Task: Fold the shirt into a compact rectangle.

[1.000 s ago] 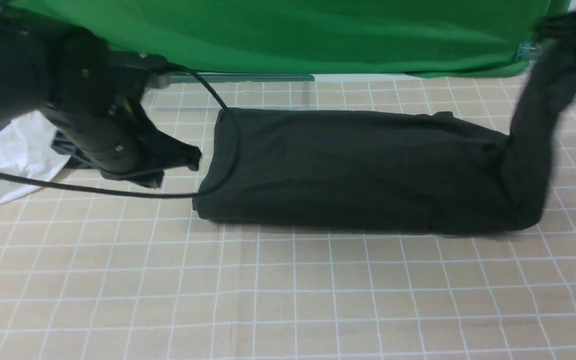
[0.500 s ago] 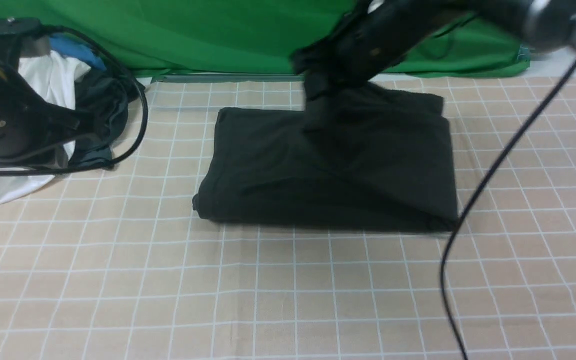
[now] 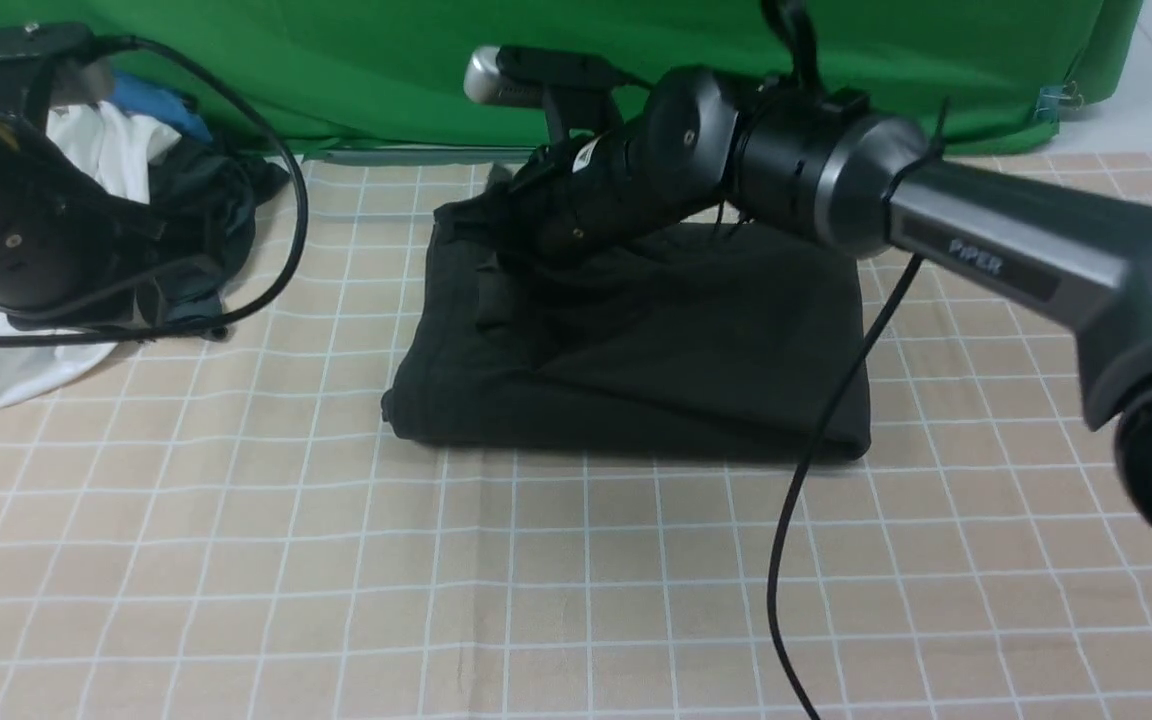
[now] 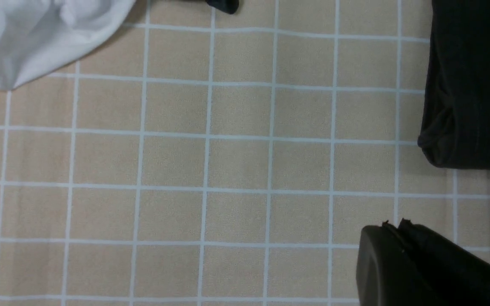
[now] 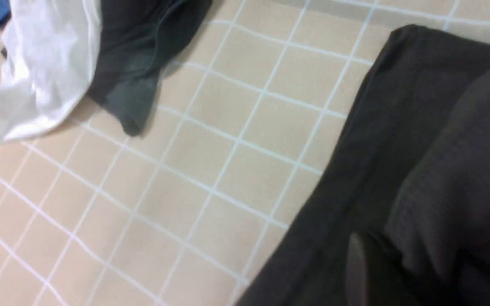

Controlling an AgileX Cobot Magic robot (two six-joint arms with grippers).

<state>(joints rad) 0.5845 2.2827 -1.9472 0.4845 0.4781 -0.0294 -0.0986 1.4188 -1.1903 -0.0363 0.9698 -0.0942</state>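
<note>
A black shirt lies on the desk, folded into a thick, rough rectangle on the beige cloth with white grid lines. Its upper layer is bunched and creased toward its left far corner. The robot's right arm reaches across the shirt from the right, and the right end effector sits low over that rumpled corner, dark against dark fabric. The wrist camera shows one finger against the cloth, but whether the fingers are apart or clamped on the shirt cannot be told. The arm's black cable droops over the shirt's right near corner and down onto the desk. The left end effector, its fingers pressed together and holding nothing, hangs over bare grid off the shirt's left edge. Farther left of the shirt sits a heap of other clothes: a white garment, a dark grey garment and a blue cloth. A green backdrop hangs just beyond the shirt.
</note>
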